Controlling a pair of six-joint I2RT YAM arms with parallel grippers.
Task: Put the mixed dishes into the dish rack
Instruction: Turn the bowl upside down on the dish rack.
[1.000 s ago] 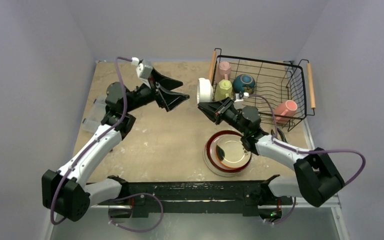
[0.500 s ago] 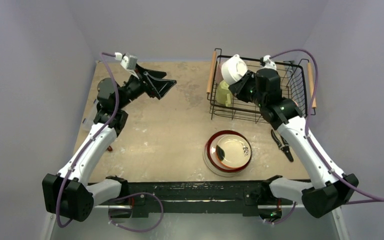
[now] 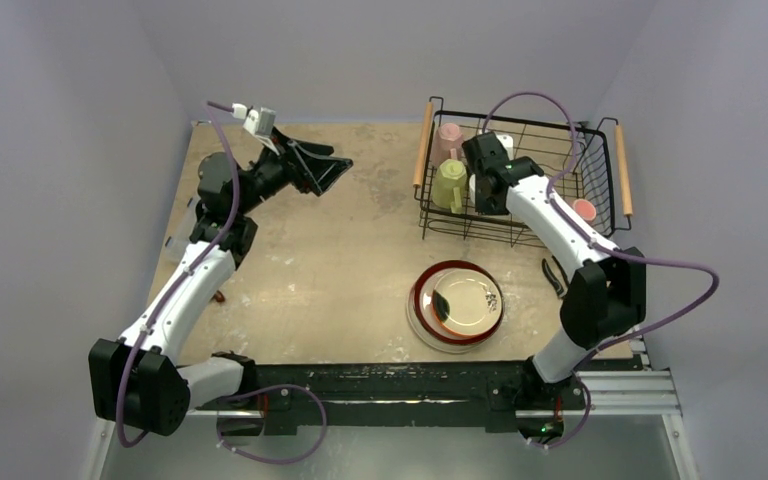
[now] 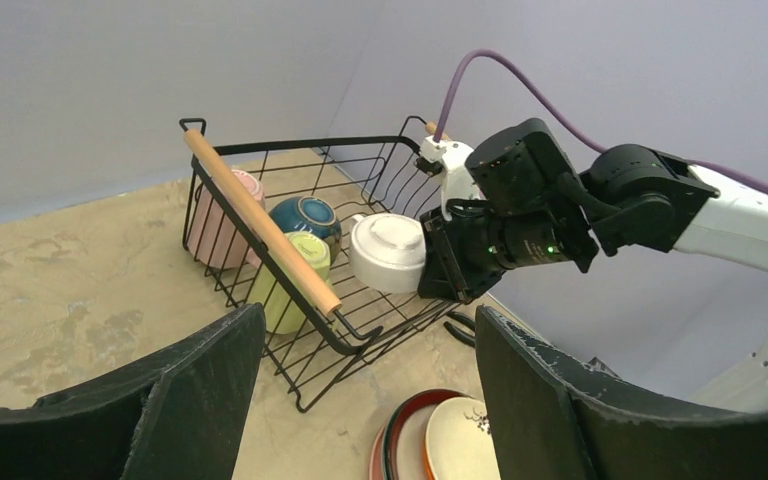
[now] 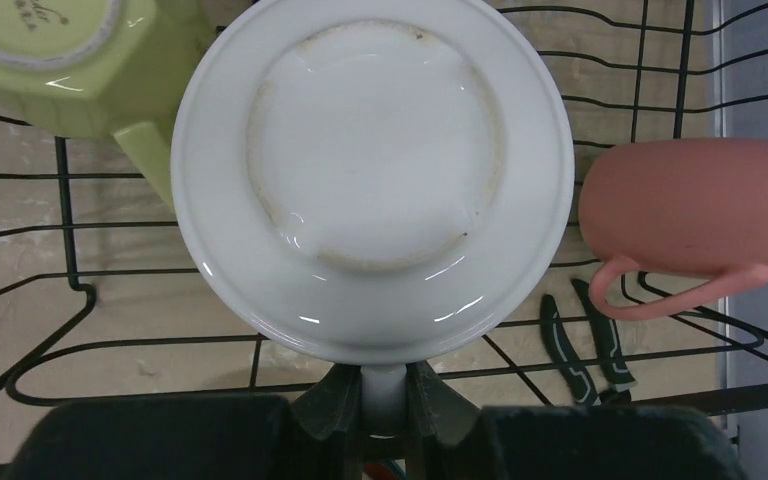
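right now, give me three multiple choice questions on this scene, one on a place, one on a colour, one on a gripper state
1. Where does the stack of plates sit relative to the dish rack?
A) inside it
B) on the table in front of it, toward the arm bases
C) behind it, by the far wall

2. What colour is the mug held by the right gripper?
A) salmon
B) white
C) yellow-green

3. The left gripper is:
A) shut on a plate
B) shut on nothing
C) open and empty

Answers:
1 B: the top view shows the plates on the table, outside the wire basket.
2 B: the right wrist view shows the white mug's handle pinched between the fingers.
3 C: the left wrist view shows its fingers wide apart with nothing between them.
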